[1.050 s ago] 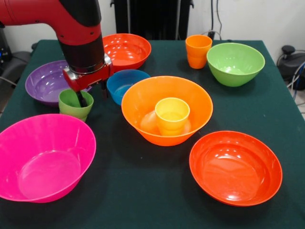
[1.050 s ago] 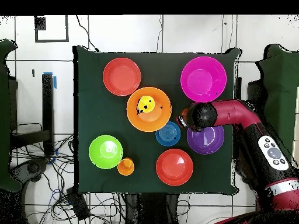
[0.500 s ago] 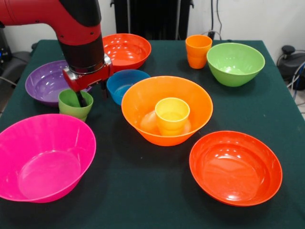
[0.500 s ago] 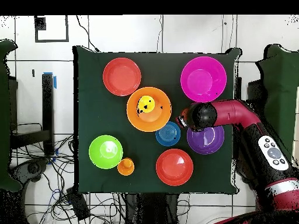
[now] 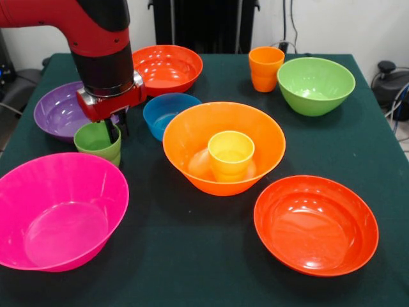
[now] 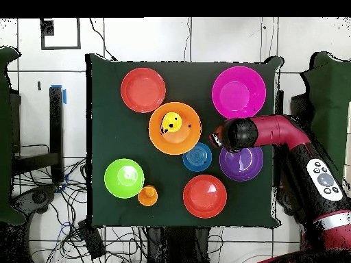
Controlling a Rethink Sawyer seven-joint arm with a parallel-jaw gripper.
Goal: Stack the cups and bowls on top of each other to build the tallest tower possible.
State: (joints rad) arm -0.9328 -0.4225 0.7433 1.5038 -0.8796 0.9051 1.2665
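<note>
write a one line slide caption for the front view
Sawyer gripper grasps the green cup by its rim beside the purple bowl, while the yellow cup sits in the light orange bowl.

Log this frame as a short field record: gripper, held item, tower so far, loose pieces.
gripper: gripper shut on the small green plastic cup's rim
held item: green cup, beside the purple plastic bowl
tower so far: yellow plastic cup upright inside the large light orange plastic bowl
loose pieces: large pink bowl, two red-orange bowls, small blue bowl, lime green bowl, orange cup
</note>
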